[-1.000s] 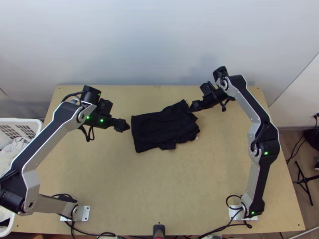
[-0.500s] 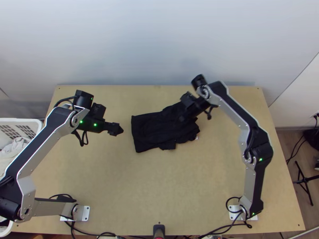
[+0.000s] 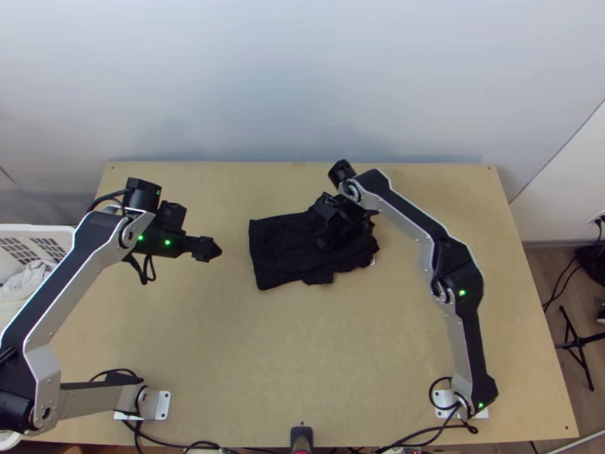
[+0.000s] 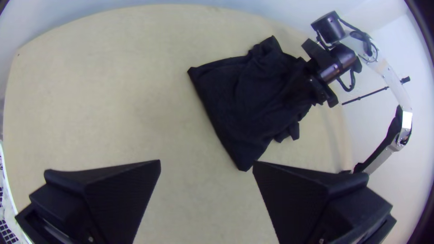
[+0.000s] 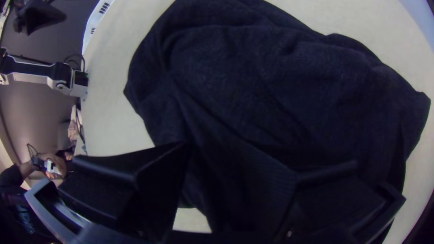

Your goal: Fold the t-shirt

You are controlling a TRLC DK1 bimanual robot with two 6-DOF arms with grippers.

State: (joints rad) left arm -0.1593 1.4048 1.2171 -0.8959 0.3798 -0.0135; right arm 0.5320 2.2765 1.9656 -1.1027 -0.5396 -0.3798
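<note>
Partial folding of a black t-shirt (image 3: 280,253) on a light wooden table (image 3: 302,356). The garment lies beyond the middle of the table in a compact, roughly oblong bundle. Its side toward the left gripper (image 3: 213,250) forms a straight edge (image 4: 216,122), whereas the opposite side is uneven and rumpled, and a small flap (image 3: 321,278) juts from the side facing the arms' bases. The number of layers cannot be told. The right gripper (image 5: 214,144) is positioned over the rumpled portion, its two fingers down at the dark fabric and closing, with cloth between them; whether the tips touch the surface cannot be determined. The left gripper is spread and unladen, just beside the straight edge and apart from the cloth. The step in hand is judged to be an intermediate one: the shirt appears already reduced to a bundle, but its outline is too irregular for a finished fold. The next move probably calls for the right gripper to settle on the uneven side, close on a loose upper layer and draw it flat or inward. Too deep a grip could drag the whole bundle; too shallow a one could slip off the soft fabric.
</note>
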